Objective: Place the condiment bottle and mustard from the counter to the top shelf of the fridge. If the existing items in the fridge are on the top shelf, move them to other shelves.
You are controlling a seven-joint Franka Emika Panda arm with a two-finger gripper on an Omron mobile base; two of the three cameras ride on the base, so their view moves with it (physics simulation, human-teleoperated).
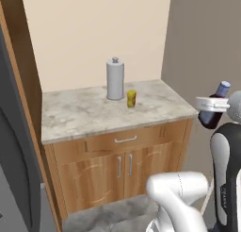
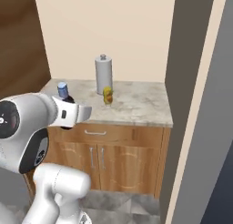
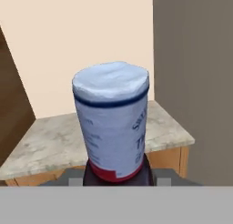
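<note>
The end effector [image 1: 212,103] is clamped on the condiment bottle [image 1: 214,111], a dark-bodied bottle with a blue-and-white cap. It carries the bottle clear of the table [image 1: 70,114], out past the table's right-hand edge in the left base view. In the hand view the bottle [image 3: 111,123] rises straight up from between the finger tips toward 12 o'clock, so its long axis runs across the end effector's own line. In the left base view it leans a little, cap toward 1 o'clock.

The mustard [image 1: 131,98], a small yellow jar, stands upright on the table at about 9 o'clock from the held bottle, well apart from it. It is just beside a tall grey canister [image 1: 115,78], which sits at the mustard's 11 o'clock. In the right base view the mustard [image 2: 107,95] is at roughly 3 o'clock from the bottle [image 2: 63,92].

My read is that the bottle is in hand and the next leg is the carry to the fridge. The dark panel at the left edge of the left base view [image 1: 14,146] may be the fridge, but I cannot tell. No shelf is in sight, so I cannot judge what sits on the top one. The grey wall [image 1: 207,37] close behind the bottle leaves little room to swing that way. The canister crowds a later reach for the mustard.
</note>
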